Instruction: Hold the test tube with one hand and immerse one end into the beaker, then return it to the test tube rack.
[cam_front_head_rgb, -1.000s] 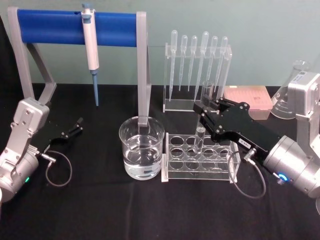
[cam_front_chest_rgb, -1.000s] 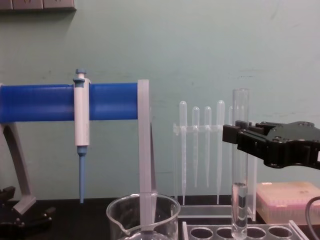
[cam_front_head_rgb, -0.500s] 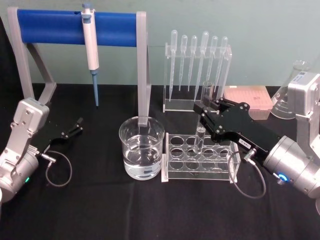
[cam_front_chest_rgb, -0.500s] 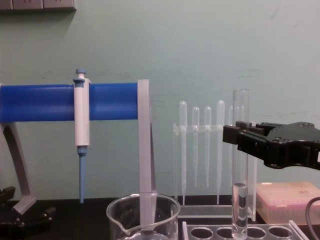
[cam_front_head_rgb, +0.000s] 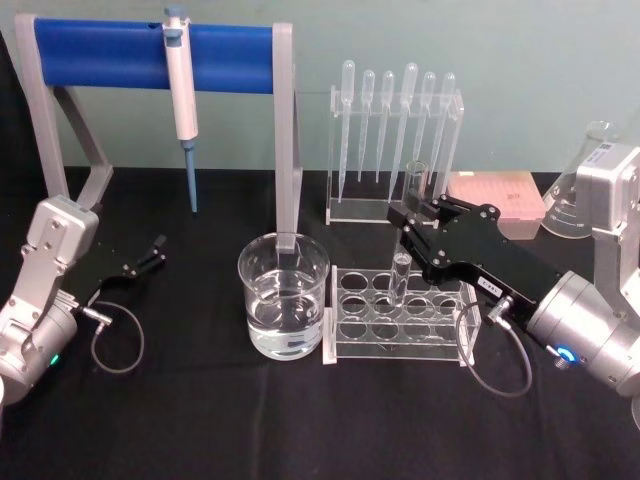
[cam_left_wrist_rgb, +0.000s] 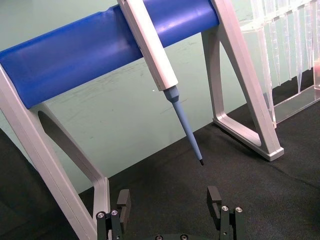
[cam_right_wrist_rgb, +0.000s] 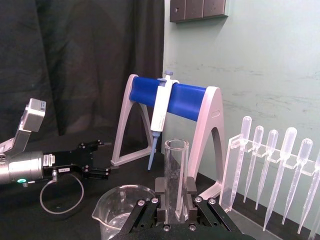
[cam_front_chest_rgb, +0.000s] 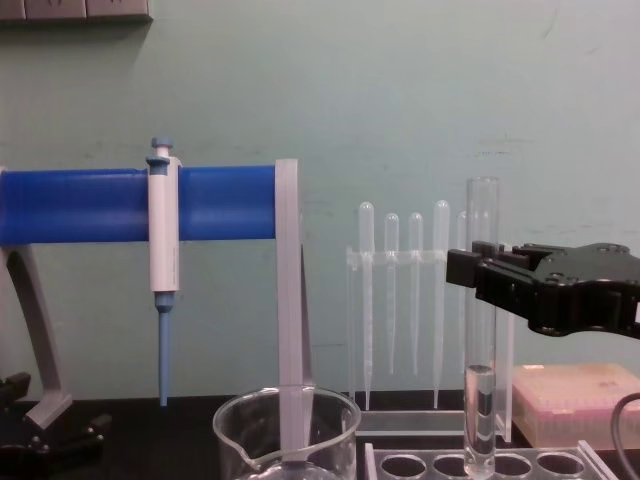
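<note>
One tube (cam_front_chest_rgb: 481, 340) is clamped upright by the right claw (cam_front_head_rgb: 415, 213), aligned with a rack (cam_front_head_rgb: 352, 330) hole; left claw (cam_front_head_rgb: 150, 256) parked open.

Upright test tube (cam_right_wrist_rgb: 176, 167) in right pincer (cam_right_wrist_rgb: 176, 202)

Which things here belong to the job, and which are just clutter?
Job: long clear glass test tube, black right tool gripping it, wide clear glass beaker, clear holed rack.
Clutter: white-and-blue pipettor, thin plastic pipettes, pink box, left tool parked left.

Black table (cam_front_head_rgb: 300, 420): beaker (cam_front_head_rgb: 283, 305), tube rack (cam_front_head_rgb: 365, 325), pipettor stand (cam_front_head_rgb: 100, 52), pipette holder (cam_front_head_rgb: 395, 205).
</note>
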